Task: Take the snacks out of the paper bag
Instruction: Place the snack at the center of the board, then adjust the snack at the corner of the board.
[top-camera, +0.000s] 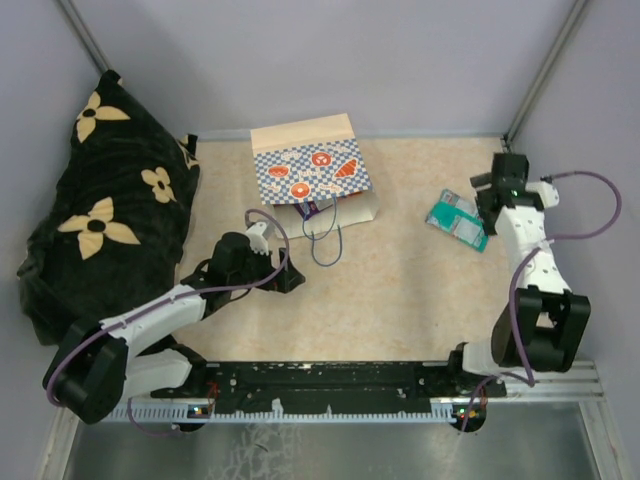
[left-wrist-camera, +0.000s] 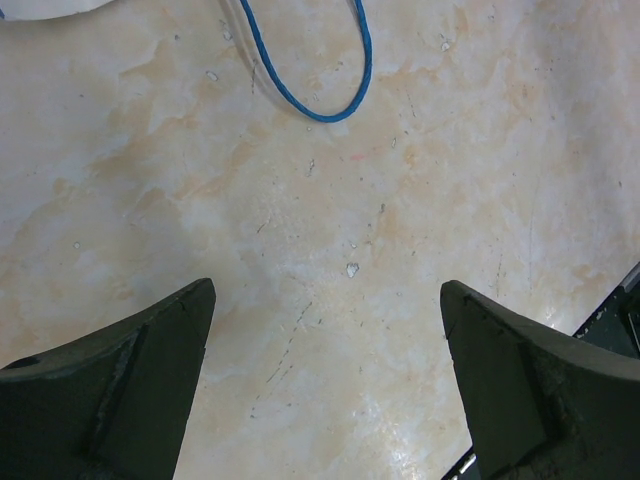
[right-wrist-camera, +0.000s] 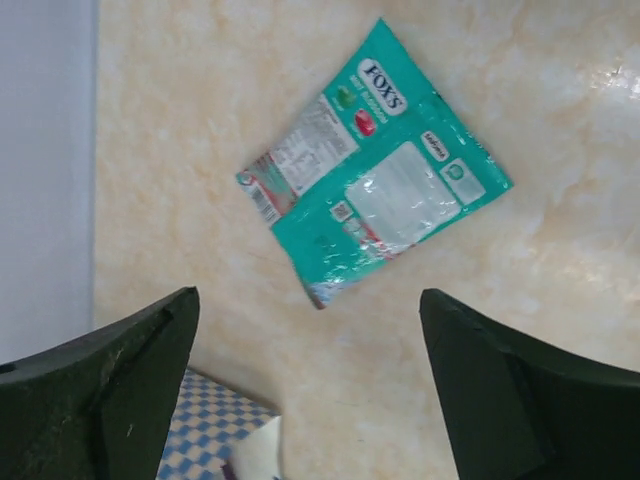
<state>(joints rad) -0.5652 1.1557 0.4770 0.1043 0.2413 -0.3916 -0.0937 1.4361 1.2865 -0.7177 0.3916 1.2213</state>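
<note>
The paper bag (top-camera: 310, 172) lies on its side at the back middle of the table, mouth facing the arms, its blue cord handles (top-camera: 325, 240) trailing forward. A dark purple edge (top-camera: 307, 210) shows in the mouth; other snacks are hidden. One teal snack pouch (top-camera: 457, 219) lies flat on the table to the right. My right gripper (top-camera: 487, 200) is open and empty beside it; in the right wrist view the gripper (right-wrist-camera: 310, 295) hovers just short of the pouch (right-wrist-camera: 375, 170). My left gripper (top-camera: 287, 275) is open and empty, near the handles; its wrist view (left-wrist-camera: 327, 288) shows a cord loop (left-wrist-camera: 320, 85) ahead.
A black cloth with cream flowers (top-camera: 110, 210) is heaped along the left side. Grey walls close the back and sides. A black rail (top-camera: 330, 380) runs along the near edge. The bag's checkered corner (right-wrist-camera: 215, 440) shows in the right wrist view.
</note>
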